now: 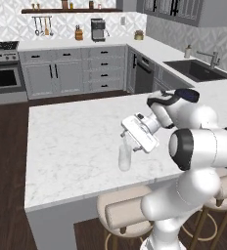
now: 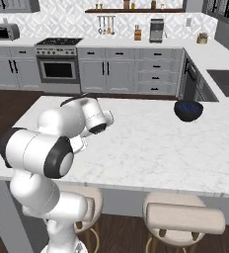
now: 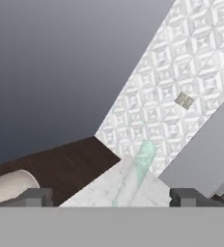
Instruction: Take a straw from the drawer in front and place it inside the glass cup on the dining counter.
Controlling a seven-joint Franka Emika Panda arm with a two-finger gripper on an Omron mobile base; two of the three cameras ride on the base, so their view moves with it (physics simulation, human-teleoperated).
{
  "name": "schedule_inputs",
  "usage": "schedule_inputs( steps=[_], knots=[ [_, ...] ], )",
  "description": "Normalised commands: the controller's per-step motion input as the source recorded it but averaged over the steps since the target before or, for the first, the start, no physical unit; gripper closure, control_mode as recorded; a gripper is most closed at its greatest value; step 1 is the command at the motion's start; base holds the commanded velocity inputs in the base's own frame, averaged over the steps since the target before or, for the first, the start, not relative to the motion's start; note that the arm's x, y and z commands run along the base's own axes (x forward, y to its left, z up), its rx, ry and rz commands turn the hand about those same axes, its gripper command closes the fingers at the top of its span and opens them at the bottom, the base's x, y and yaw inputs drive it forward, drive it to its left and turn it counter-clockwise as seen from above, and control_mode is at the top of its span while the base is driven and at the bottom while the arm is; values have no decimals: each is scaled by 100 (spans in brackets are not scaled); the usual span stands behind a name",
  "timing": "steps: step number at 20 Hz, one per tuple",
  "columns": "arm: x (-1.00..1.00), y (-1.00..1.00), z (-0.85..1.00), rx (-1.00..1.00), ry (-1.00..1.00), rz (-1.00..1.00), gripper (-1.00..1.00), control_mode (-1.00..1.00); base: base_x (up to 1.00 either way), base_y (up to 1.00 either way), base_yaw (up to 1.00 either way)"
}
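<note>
Straw (image 3: 139, 166): pale green, translucent, lying between my 2 finger tips in the hand view and running up and away from them. My gripper (image 3: 109, 197) stands with its jaws well apart there, the straw in the gap; the pads do not press on it.

Glass cup (image 1: 124, 157): clear straight-sided tumbler, upright on the dining counter (image 1: 71, 141), near the counter's front edge. In the left base view my hand hangs directly over the cup, tilted, its lower end just above or at the rim.

Dining counter: white marble-look slab. A dark blue bowl (image 2: 188, 110) rests on it toward the far right in the right base view, well apart from the cup.

Stools (image 1: 121, 213): 2 or more, padded beige, tucked under the counter's near edge.

Status, by my judgement: the straw is out of the drawer and carried to the cup, so the fetching looks done. Remaining: withdraw. Its tip looks to be just inside the glass.
</note>
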Motion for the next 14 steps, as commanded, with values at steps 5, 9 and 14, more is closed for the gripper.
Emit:
schedule_inputs(
  steps=[5, 9, 14],
  knots=[
    [0, -5, 19, 0, -15, 0, -100, -100, 0, 0, 0],
    [0, -7, 39, 0, -21, 0, -100, -100, 0, 0, 0],
    [0, -6, 44, -6, -27, 0, -100, -100, 0, 0, 0]
  ],
)
